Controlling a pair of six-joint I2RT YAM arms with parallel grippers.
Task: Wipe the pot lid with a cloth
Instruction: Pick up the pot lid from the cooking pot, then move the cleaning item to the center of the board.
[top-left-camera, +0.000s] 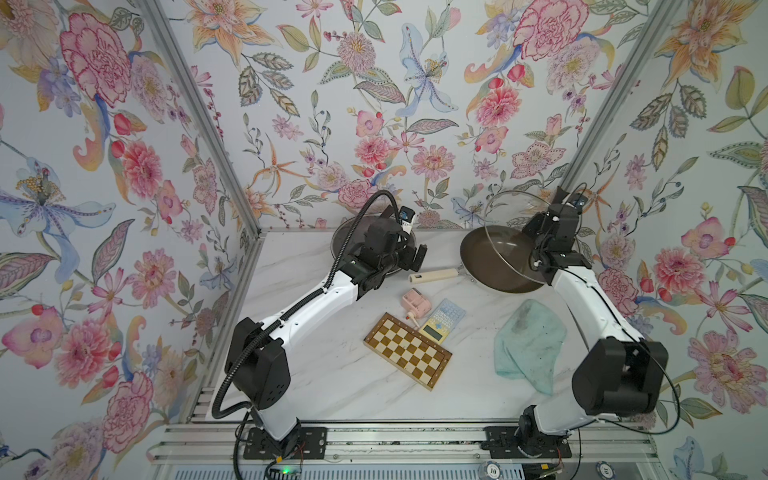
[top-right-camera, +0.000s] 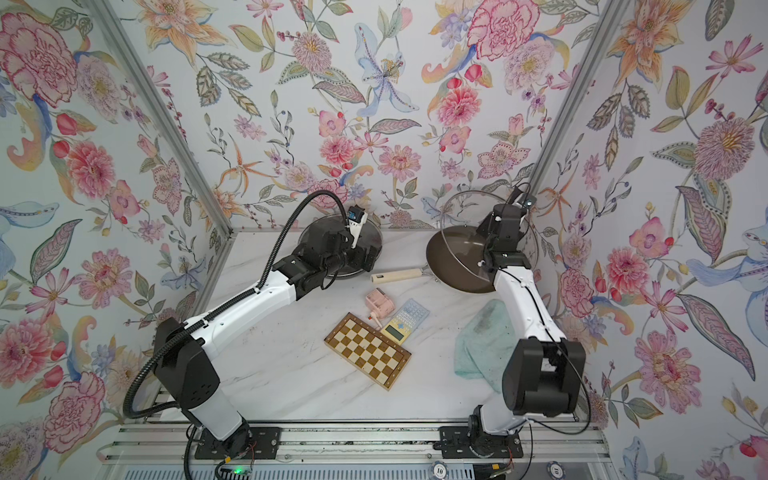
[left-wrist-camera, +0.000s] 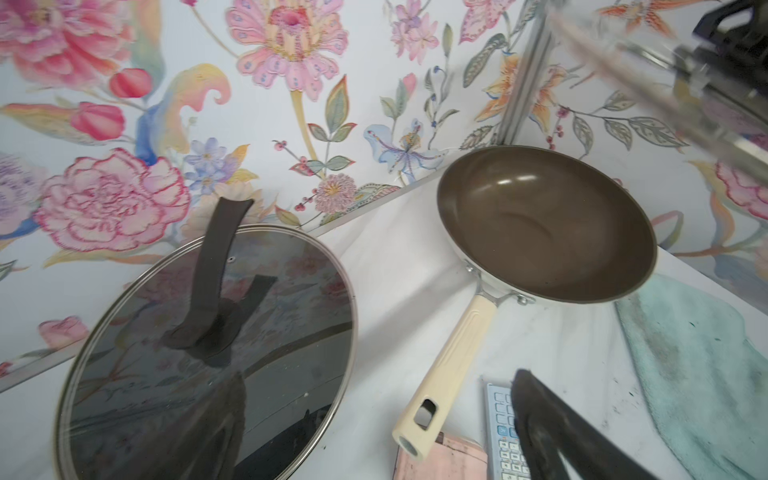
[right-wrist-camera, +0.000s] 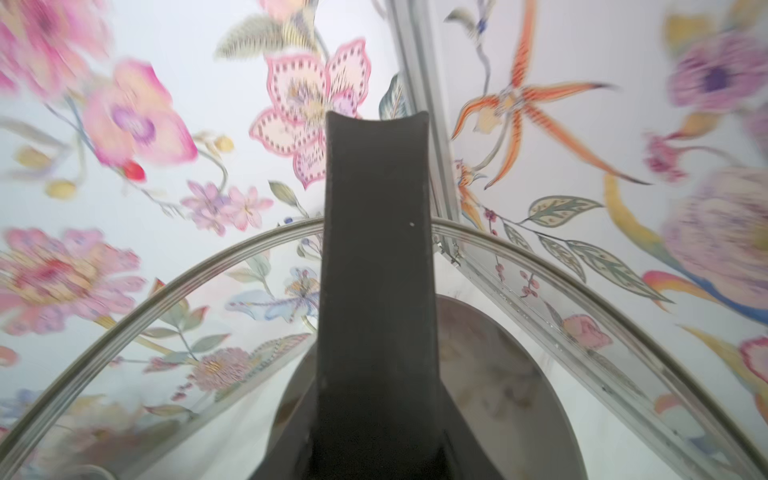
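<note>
The right fingers (right-wrist-camera: 374, 249) are squeezing the pot lid (top-left-camera: 508, 222), a clear glass one, and holding it up in the air, tipped on its side. The left fingers (left-wrist-camera: 218, 266) are standing wide open with nothing between them.

The right wrist view is showing the lid's black handle with the lid's shiny rim curving behind it. The handle is the part of the lid that is being pinched. Both top views are showing the whole lid hanging over the brown pan (top-left-camera: 486, 262). The left wrist view is showing a second lid (left-wrist-camera: 208, 365), a glass one, lying on a dark pan just under the left fingers. In the top views the left arm (top-left-camera: 299, 316) is hiding most of it.

Both arms are bending at the elbow and reaching toward the back wall (top-left-camera: 374, 124).

The cloth (top-left-camera: 528, 345) is lying flat on the table, well apart from the right fingers, beside the pan and the right arm (top-left-camera: 590, 307). A checkered board (top-left-camera: 407, 351), a calculator (top-left-camera: 442, 320) and a small pink thing (top-left-camera: 413, 301) are lying between the two arms.
</note>
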